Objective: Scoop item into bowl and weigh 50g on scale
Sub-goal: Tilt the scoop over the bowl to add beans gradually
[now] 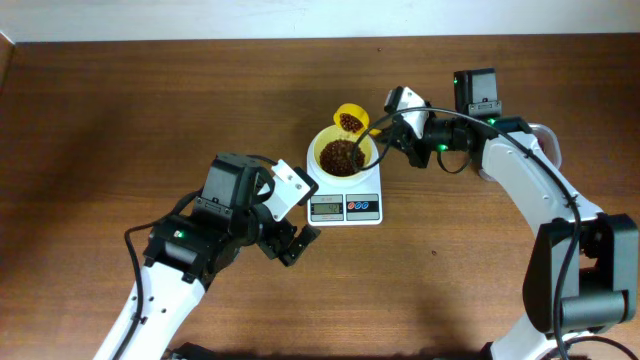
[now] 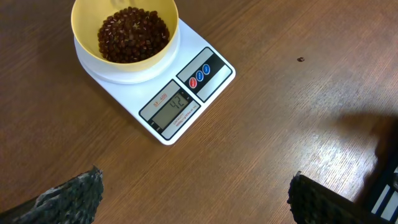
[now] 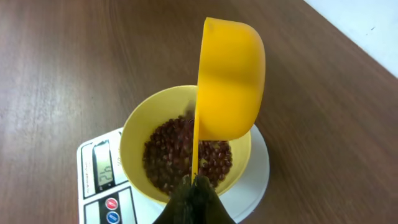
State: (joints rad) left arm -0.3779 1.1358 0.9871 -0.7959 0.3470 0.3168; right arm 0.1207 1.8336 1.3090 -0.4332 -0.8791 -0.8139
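The pale-yellow bowl [image 1: 343, 153] stands on the white scale [image 1: 345, 205] and holds a heap of dark reddish-brown beans [image 1: 340, 157]. The scale's display [image 2: 171, 106] reads 42. My right gripper [image 1: 385, 124] is shut on the thin handle of a yellow scoop [image 1: 349, 120], held tilted just beyond the bowl's far rim with beans in it. In the right wrist view the scoop [image 3: 229, 78] hangs over the bowl [image 3: 134, 134] above the beans [image 3: 180, 152], its handle in my jaws [image 3: 194, 182]. My left gripper [image 1: 300, 240] is open and empty, on the near left of the scale.
A single stray bean [image 2: 300, 60] lies on the brown wooden table [image 1: 120, 110] to the right of the scale. The scale's red and blue buttons [image 1: 364, 206] face the near edge.
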